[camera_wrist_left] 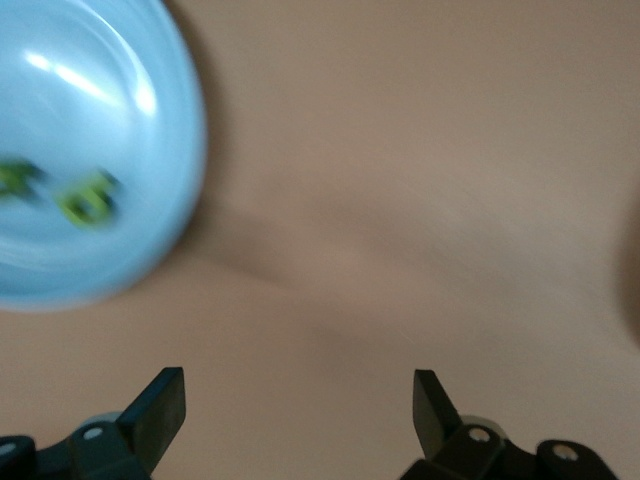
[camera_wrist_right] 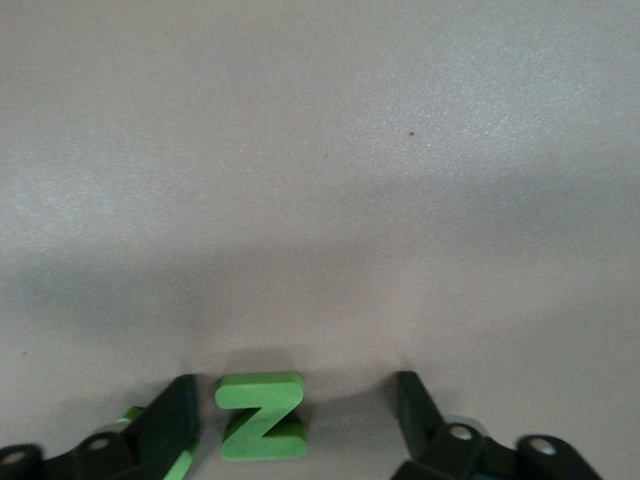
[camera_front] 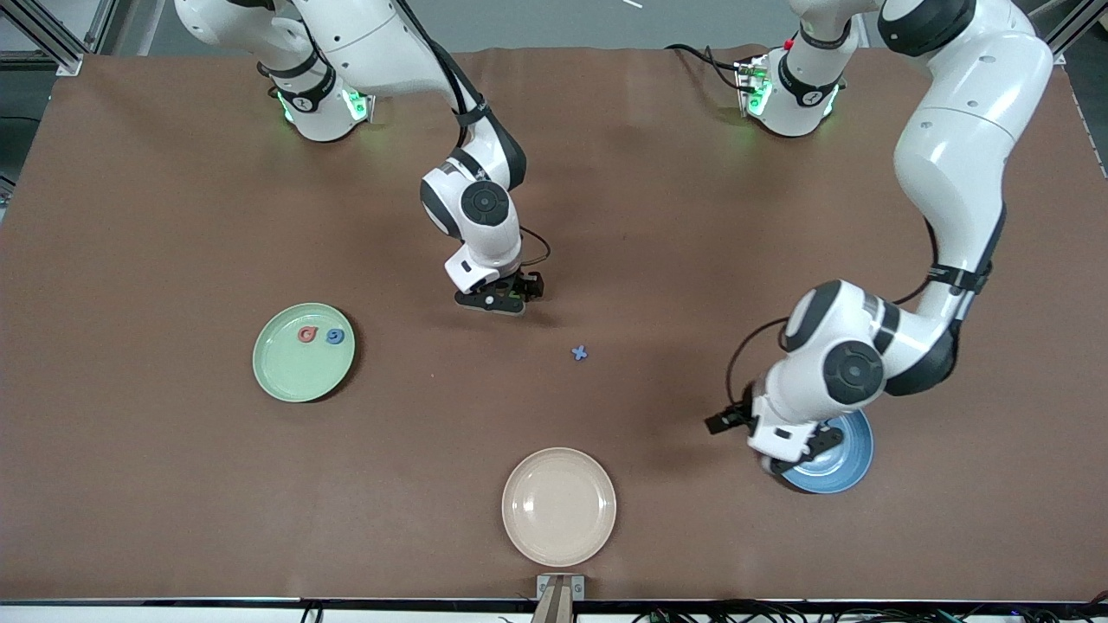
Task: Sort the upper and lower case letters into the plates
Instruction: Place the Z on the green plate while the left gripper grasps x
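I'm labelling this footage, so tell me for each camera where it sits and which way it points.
Front view: high across the table, facing both arms; sees green plate, beige plate, blue x.
Left wrist view: on the left arm, looking down past left gripper, open, at blue plate.
Right wrist view: on the right arm, looking down at green letter between right gripper fingers.
Shared: the blue plate shows in front and left wrist views.

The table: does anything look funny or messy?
Nothing is spilled or broken. One small blue x letter lies alone on the bare table, outside every plate, and the cream plate holds nothing.
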